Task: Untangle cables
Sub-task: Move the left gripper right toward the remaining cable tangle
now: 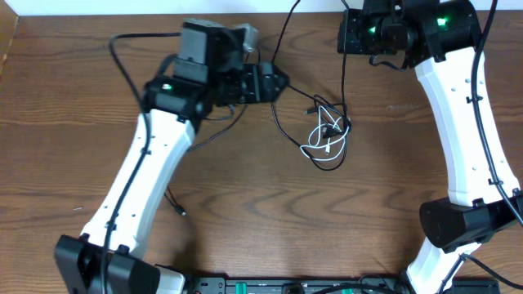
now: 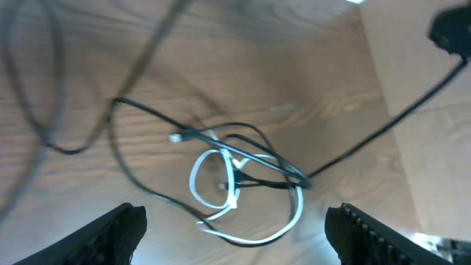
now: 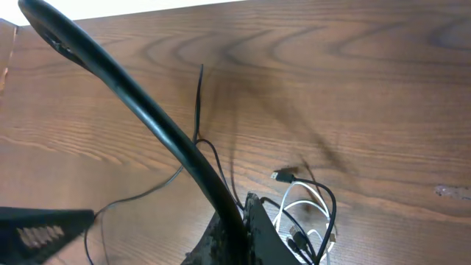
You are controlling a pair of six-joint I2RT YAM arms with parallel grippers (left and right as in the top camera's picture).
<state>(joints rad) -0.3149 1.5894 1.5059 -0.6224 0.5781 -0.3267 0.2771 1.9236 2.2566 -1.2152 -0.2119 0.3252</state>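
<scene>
Cables (image 1: 327, 131): one white cable (image 2: 195, 180), at least two black I can count, knotted together right of centre on table (image 1: 245, 188). Left gripper (image 1: 282, 82) upper left of tangle, fingers wide, holding nothing. Right gripper (image 1: 347, 33) top right, closed.

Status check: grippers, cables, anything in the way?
Left gripper open, short of the cables. Right gripper closed. Black and white strands knotted on table. Black cord held between right fingers.
</scene>
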